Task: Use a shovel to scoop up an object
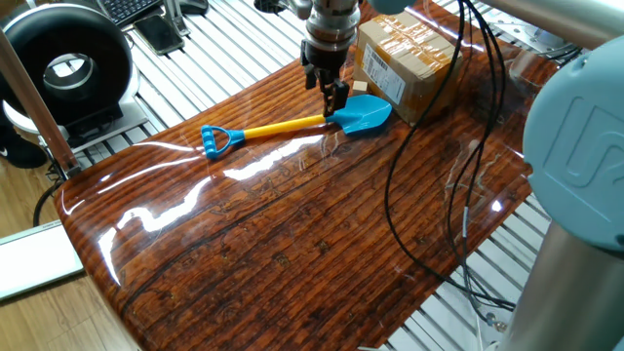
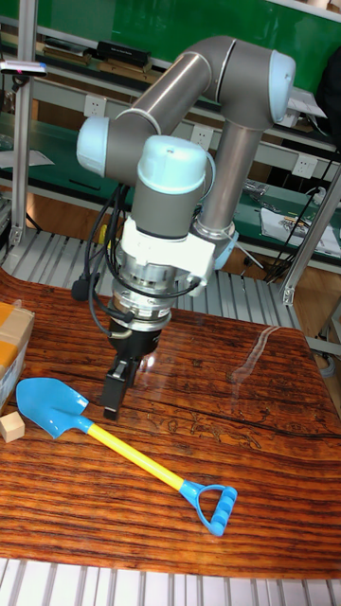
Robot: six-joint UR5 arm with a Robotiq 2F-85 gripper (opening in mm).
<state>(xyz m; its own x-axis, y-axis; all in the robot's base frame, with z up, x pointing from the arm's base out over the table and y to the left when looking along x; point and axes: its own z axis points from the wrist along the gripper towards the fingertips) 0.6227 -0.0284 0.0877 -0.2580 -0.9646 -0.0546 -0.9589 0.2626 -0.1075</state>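
The shovel lies flat on the wooden table, with its blue blade (image 1: 367, 114) toward the cardboard box, a yellow shaft (image 1: 283, 125) and a blue handle (image 1: 216, 140). The tall fixed view shows the blade (image 2: 49, 405), the shaft (image 2: 133, 457) and the handle (image 2: 216, 507). The object, a tiny tan cube (image 2: 11, 427), rests on the table just left of the blade; I can make it out in the fixed view. My gripper (image 1: 330, 95) (image 2: 114, 398) hangs just above the shaft beside the blade, open and holding nothing.
A brown taped cardboard box (image 1: 405, 60) (image 2: 13, 343) stands right behind the blade. Black cables (image 1: 390, 195) droop from the arm over the table's right half. A black ring-shaped device (image 1: 66, 68) sits off the table's left edge.
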